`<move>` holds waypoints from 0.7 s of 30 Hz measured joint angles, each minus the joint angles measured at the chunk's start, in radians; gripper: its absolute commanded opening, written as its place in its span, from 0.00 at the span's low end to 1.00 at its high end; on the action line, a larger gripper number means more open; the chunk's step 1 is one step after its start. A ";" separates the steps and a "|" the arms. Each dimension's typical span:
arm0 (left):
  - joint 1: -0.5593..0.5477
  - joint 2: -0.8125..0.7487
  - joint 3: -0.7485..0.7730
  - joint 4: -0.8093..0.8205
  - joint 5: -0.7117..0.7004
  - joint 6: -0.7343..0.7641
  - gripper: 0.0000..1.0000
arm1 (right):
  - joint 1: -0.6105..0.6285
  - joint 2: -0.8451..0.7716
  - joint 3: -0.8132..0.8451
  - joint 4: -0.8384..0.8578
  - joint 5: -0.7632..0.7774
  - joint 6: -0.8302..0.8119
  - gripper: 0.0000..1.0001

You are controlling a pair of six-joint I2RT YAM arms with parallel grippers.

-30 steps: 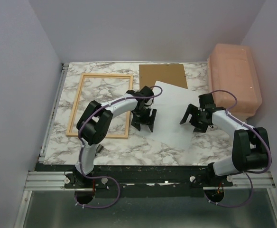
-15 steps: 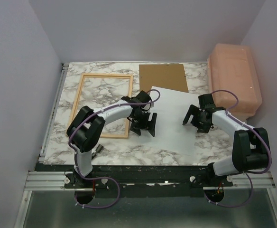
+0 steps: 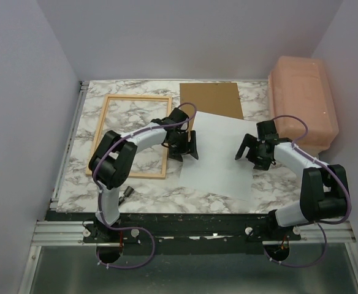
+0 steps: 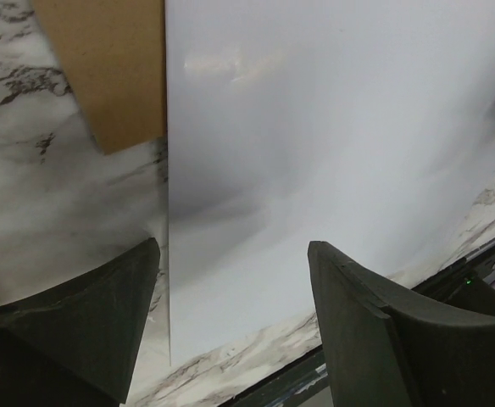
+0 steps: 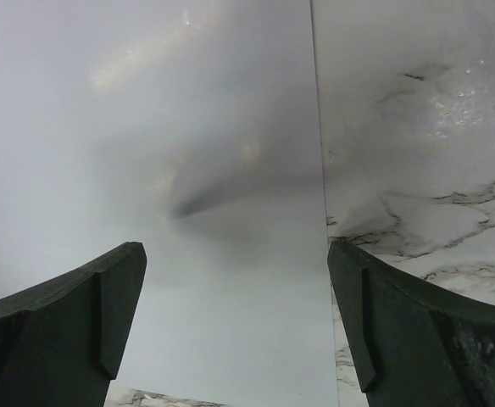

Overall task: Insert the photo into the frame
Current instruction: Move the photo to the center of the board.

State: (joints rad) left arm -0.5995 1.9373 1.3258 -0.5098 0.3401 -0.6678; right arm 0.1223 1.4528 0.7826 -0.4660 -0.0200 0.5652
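- Jaws on both arms are standing wide open and gripping nothing. Left gripper (image 3: 183, 150) is hanging over the photo's left edge, w/ one finger (image 4: 86, 331) over bare marble and the other over paper. Right gripper (image 3: 251, 157) is straddling the right edge the same way.
- Marble table (image 3: 154, 190) is carrying everything. Top is looking smooth, so paper is prob going to skate when nudged rather than stay put.
- Frame (image 3: 137, 97) is lying flat at the left, just beside the photo. Rails are thin light wood, w/ marble showing through the middle. Can't tell if a pane is sitting in it. It's prob stiff but light, so easy to shove off line.
- Photo (image 3: 219, 156) is lying flat, white side up, mid-table btwn the two grippers. It's sitting a bit askew, w/ its far edge overlapping the brown backing board (image 3: 211, 99), and isn't in the frame yet.
- Handling, as a guess: sheet is looking thin, light and floppy. It's lying flush w/ the marble, so no lip is offering itself to a finger.
- Pinching mid-sheet is risking a crease. Taking it at the two side edges, one arm each, is looking like the better bet, so it's hanging taut instead of sagging.
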 measured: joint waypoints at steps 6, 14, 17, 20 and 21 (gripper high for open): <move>-0.023 0.037 0.036 0.021 -0.003 -0.037 0.72 | 0.000 0.006 -0.003 0.022 -0.041 -0.017 0.98; -0.019 0.016 -0.023 0.126 0.053 -0.063 0.72 | -0.006 0.005 -0.019 0.059 -0.119 -0.049 0.97; -0.018 -0.021 -0.085 0.174 0.082 -0.079 0.72 | -0.006 0.006 -0.027 0.098 -0.185 -0.063 0.97; -0.015 -0.076 -0.144 0.206 0.105 -0.097 0.72 | -0.006 0.007 -0.040 0.136 -0.255 -0.070 0.96; -0.015 -0.082 -0.148 0.210 0.109 -0.101 0.72 | -0.006 0.009 -0.044 0.149 -0.280 -0.071 0.96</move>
State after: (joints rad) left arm -0.6144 1.8549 1.1778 -0.2996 0.4496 -0.7692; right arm 0.1162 1.4616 0.7387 -0.3172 -0.2996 0.4946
